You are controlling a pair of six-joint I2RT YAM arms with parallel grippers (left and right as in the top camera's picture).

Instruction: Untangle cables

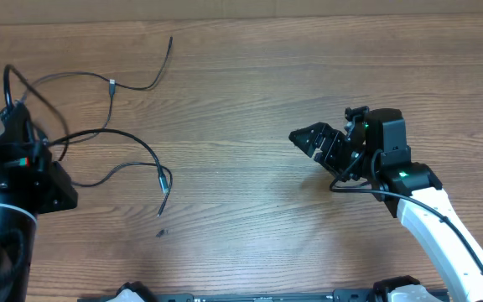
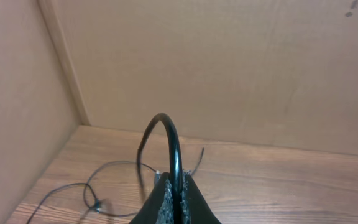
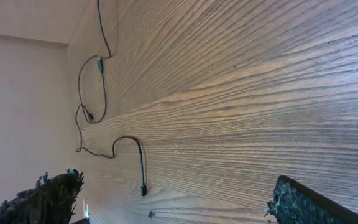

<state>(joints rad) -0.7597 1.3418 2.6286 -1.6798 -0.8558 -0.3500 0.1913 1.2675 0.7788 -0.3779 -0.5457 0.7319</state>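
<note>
A brown wooden desk (image 1: 250, 75) is seen from above, with thin black cables (image 1: 145, 151) lying across its left part and two robot arms at its sides.

The task is judged to be partly done. On the open desk the cables are spread in loose, shallow curves rather than a tight clump. An upper cable (image 1: 152, 85) is laid in a long arc with a small pale plug (image 1: 111, 83) partway along it. A lower cable (image 1: 159, 172) is curved below it and ends in a short straight plug pointing toward the near edge. Toward the left edge the cords run together under the left arm, and whether a knot is hidden there cannot be told. Drawing them apart into separate lengths appears to be what is left.

The left fingers (image 2: 164, 202) are pressed together on one strand (image 2: 176, 155), which is arched up from between them in a stiff hoop, lifted above the desk. The right fingers (image 3: 45, 196) are spread wide and nothing is held between them; they are kept well apart from the cables, over bare wood near the middle of the desk.

The desk is matte, with fine, straight grain lines. The cords are round, smooth and faintly glossy. The finger pads are dark and roughly textured. Plain beige walls (image 2: 229, 62) are seen behind. The right arm (image 1: 438, 222) is cased in white and black.
</note>
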